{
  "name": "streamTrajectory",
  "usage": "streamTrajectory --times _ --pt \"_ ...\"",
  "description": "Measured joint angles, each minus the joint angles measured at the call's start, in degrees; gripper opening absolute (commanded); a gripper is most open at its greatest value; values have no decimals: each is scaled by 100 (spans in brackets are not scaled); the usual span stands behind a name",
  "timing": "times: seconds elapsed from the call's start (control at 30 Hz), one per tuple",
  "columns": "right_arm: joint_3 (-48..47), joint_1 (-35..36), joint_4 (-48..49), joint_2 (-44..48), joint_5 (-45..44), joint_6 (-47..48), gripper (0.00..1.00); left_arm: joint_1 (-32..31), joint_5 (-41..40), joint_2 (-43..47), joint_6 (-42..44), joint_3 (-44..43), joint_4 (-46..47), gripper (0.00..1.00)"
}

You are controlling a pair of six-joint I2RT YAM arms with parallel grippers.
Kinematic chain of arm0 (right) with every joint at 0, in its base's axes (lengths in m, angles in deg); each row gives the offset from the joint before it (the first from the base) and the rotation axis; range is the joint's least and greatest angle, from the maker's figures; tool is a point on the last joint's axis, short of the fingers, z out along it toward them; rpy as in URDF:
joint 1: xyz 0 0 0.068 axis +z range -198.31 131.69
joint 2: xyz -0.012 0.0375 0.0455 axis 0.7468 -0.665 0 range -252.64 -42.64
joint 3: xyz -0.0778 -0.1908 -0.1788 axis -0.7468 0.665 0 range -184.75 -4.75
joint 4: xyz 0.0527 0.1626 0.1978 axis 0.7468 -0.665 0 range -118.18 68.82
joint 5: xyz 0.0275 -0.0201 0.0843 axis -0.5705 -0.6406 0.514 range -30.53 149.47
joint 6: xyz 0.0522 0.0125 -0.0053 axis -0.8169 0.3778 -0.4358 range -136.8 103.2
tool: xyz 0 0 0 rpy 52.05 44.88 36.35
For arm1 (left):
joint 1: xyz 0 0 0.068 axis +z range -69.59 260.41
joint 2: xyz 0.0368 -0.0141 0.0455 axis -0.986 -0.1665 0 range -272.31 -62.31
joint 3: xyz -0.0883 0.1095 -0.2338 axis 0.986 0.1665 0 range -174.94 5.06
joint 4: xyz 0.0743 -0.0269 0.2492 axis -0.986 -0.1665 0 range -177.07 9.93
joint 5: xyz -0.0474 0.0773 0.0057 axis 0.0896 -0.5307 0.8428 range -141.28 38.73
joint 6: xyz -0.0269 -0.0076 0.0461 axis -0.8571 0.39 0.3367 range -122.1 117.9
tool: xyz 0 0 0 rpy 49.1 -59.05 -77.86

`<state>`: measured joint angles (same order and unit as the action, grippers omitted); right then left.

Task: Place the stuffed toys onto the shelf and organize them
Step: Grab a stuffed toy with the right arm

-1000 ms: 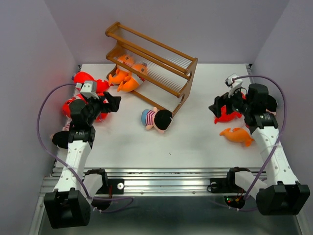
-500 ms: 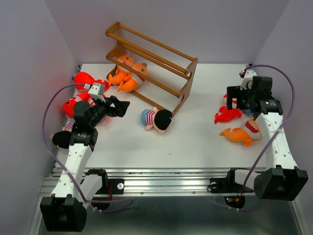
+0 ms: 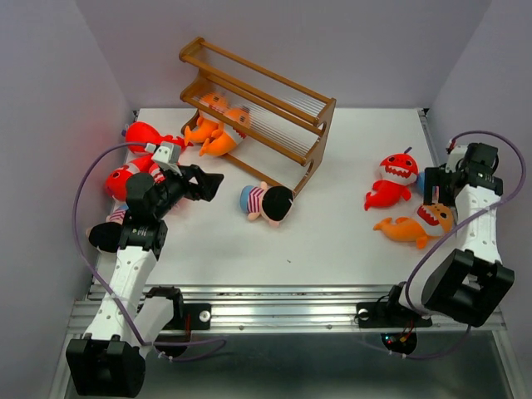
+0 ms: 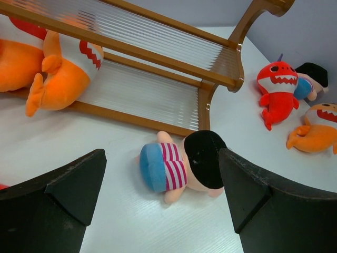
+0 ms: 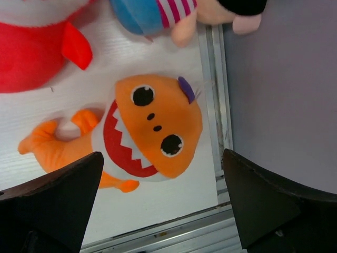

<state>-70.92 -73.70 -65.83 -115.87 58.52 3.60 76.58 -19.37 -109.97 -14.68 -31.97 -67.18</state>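
Lining up grabs: left claw (image 4: 163,184), wide open, empty, faces the striped doll (image 4: 179,166); right claw (image 5: 158,200), same, above orange shark (image 5: 152,132). Next: pinch.

white table (image 3: 349,245), lilac walls (image 3: 374,41), metal front rail (image 3: 283,301)

Looks like a robotics lab cell — white tabletop (image 3: 332,241) boxed in by plain lilac-grey walls (image 3: 374,41), aluminium rail (image 3: 274,301) along the near edge, left arm (image 3: 125,266) and right arm (image 3: 475,233) bolted there, trailing purple cables (image 3: 79,195).
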Motion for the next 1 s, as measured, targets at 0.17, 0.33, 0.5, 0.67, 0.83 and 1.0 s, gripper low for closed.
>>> streamTrajectory --times 0.17,0.33,0.5,0.67,0.83,1.0 --pt "540 -229 177 -245 -59 173 95 -31 0 -7 0 0 -26 99" --pt "802 -240 538 -643 -59 212 66 -33 2 -57 0 0 -35 99" --pt "1086 -240 979 -901 57 262 9 -35 22 -109 -2 0 -42 99" --pt "1244 -240 1268 -822 177 374 1 -48 345 -136 -151 15 133 99" --pt "1467 -240 1032 -94 632 741 1 -125 769 -133 -348 74 457 99" --pt "1309 -240 291 1001 1952 1346 1 -249 1156 -186 -610 118 778 99"
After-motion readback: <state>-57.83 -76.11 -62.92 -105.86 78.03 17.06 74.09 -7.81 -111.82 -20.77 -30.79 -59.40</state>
